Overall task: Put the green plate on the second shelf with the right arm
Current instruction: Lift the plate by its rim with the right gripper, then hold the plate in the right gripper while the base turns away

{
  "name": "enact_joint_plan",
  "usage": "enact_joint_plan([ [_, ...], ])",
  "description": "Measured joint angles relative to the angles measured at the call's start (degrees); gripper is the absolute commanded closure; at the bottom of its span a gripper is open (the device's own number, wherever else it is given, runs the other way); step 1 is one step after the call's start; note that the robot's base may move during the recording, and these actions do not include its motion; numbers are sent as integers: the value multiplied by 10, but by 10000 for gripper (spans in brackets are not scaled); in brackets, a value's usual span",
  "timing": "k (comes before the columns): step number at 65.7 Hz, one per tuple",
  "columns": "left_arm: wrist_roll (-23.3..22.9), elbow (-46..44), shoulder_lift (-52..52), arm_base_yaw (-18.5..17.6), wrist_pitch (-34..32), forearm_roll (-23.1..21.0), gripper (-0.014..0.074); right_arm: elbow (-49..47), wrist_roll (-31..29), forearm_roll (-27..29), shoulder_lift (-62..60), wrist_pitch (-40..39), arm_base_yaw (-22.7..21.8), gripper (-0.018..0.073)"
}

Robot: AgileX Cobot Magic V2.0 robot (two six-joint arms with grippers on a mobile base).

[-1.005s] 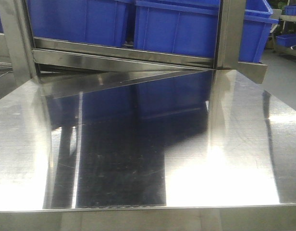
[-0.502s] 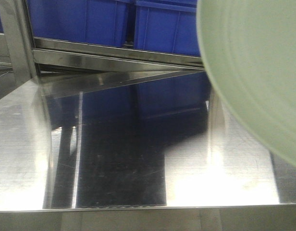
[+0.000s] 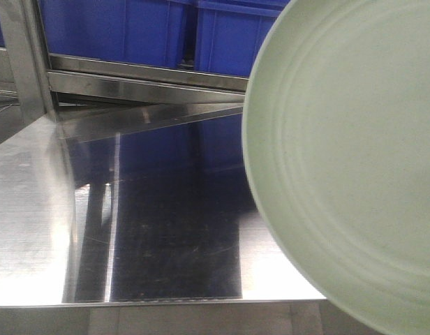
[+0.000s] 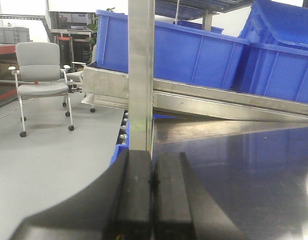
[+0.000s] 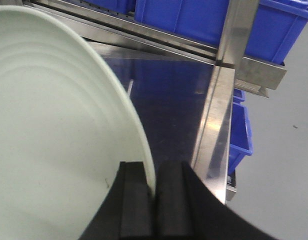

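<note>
The green plate [image 3: 347,160] is pale mint and round. It fills the right half of the front view, tilted on edge, its underside with ring ridges facing the camera, held above the shiny steel shelf [image 3: 33,209]. In the right wrist view my right gripper [image 5: 152,172] is shut on the plate's rim, and the plate [image 5: 54,130] fills the left of that view. My left gripper [image 4: 153,167] is shut and empty, low beside a steel upright post [image 4: 141,75] at the shelf's left edge. Neither gripper shows in the front view.
Blue plastic bins [image 3: 131,28] sit on the tilted steel rack [image 3: 145,85] behind the shelf; they also show in the left wrist view [image 4: 194,55]. A steel post [image 5: 234,30] stands at the shelf's right edge. A grey office chair [image 4: 39,75] stands on the floor to the left.
The green plate came into the front view from the upper right and has moved left and down, now covering the right half. Two seconds ago it was out of view.
</note>
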Motion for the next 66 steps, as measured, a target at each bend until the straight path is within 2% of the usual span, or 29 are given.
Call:
enact_joint_plan([
  [14,0,0,0,0,0,0,466,11,6,2,0,-33,0,506],
  [66,0,0,0,0,0,0,466,14,7,2,0,-37,1,506],
])
